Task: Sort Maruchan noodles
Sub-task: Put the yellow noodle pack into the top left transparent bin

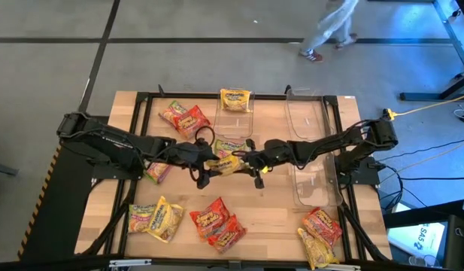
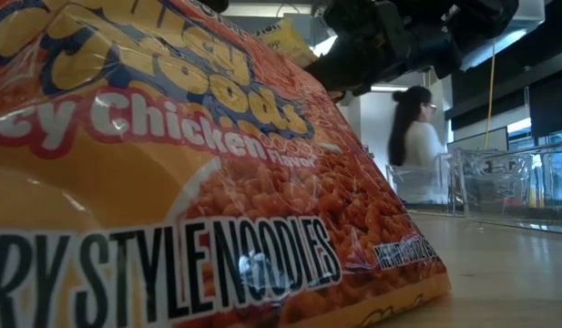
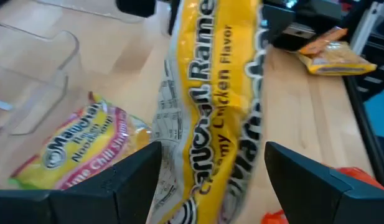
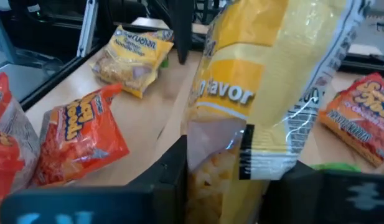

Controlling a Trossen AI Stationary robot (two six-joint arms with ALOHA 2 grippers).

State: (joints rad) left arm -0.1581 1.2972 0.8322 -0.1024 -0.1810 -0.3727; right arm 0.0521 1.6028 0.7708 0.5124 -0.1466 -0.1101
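Observation:
One yellow Maruchan packet (image 1: pixel 224 164) is held up at the table's middle between my two grippers. My left gripper (image 1: pixel 207 162) has come from the left and my right gripper (image 1: pixel 256 162) from the right. The packet fills the left wrist view (image 3: pixel 210 106) and the right wrist view (image 4: pixel 260 93). Only the right gripper is shut on an end of it. Other packets lie flat on the table. A red one and a light green one are at the far left, a light green one (image 1: pixel 158 172) lies under the left arm, and another (image 1: pixel 228 145) lies just beyond the grippers. My left gripper has the yellow packet's left end (image 3: pixel 198 186) between its two open fingers (image 3: pixel 132 177), which come level from the table's left. The packet stretches away from them toward the other gripper, lifted clear. My right gripper holds the opposite end by its clear sealed edge (image 4: pixel 216 149), between both fingers (image 4: pixel 173 177), coming level from the right.
A clear bin (image 1: pixel 235 124) at the far middle holds one yellow packet (image 1: pixel 235 98). A second clear bin (image 1: pixel 307 150) lies under the right arm. More packets sit near left (image 1: pixel 155 219), near middle (image 1: pixel 218 220) and near right (image 1: pixel 320 233). A red-orange packet (image 2: pixel 171 182) blocks the low view. A person (image 2: pixel 415 137) walks behind.

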